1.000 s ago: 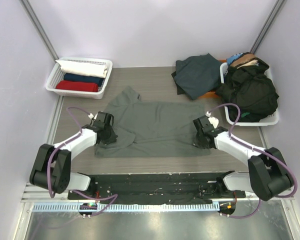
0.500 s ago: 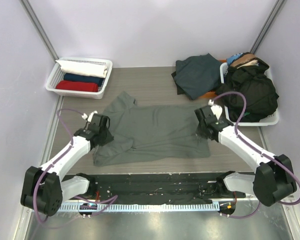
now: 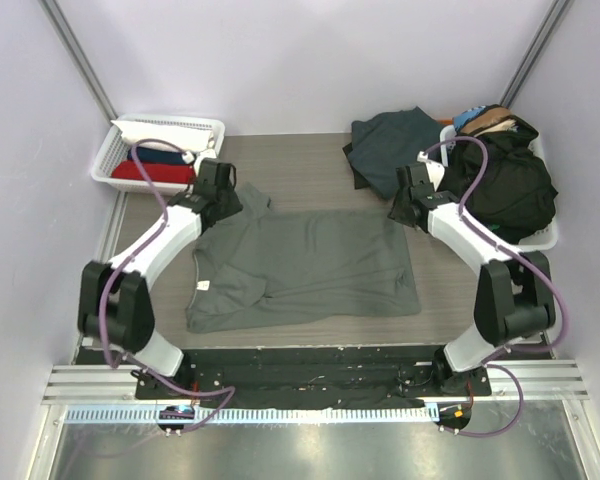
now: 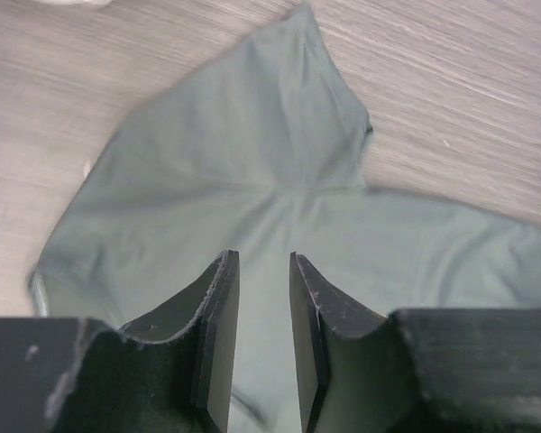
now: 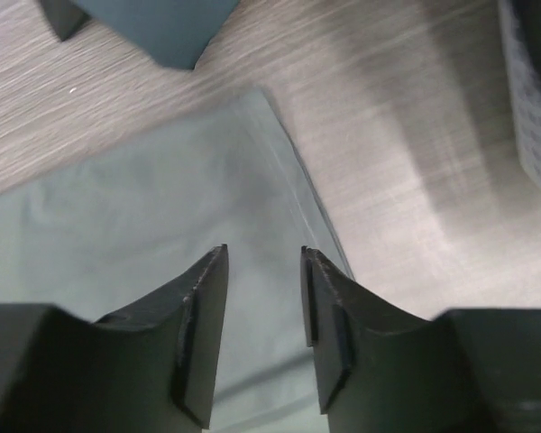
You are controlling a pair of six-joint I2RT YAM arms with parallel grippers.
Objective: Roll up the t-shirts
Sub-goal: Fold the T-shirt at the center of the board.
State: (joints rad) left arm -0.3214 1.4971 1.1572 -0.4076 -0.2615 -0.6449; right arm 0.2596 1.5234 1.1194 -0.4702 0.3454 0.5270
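Observation:
A sage-grey t-shirt (image 3: 310,265) lies spread flat in the middle of the table, a small white neck label (image 3: 202,287) on its left part. My left gripper (image 3: 223,195) hovers over the shirt's far-left sleeve (image 4: 279,135), open, with only cloth showing between its fingers (image 4: 218,343). My right gripper (image 3: 408,206) hovers at the shirt's far-right corner (image 5: 162,198), open and holding nothing. In the wrist views, the left gripper (image 4: 260,263) and the right gripper (image 5: 263,257) both look down on the grey cloth.
A white lattice basket (image 3: 105,162) at the back left holds rolled white, navy and red shirts. A dark teal shirt (image 3: 390,150) lies at the back right, beside a second white basket (image 3: 500,243) heaped with black clothes. Purple walls close in both sides.
Both arms swung from the shirt's middle sides out to its far edge. Both grippers went from shut to open, letting go of the cloth. The shirt shifted slightly and lies flatter.

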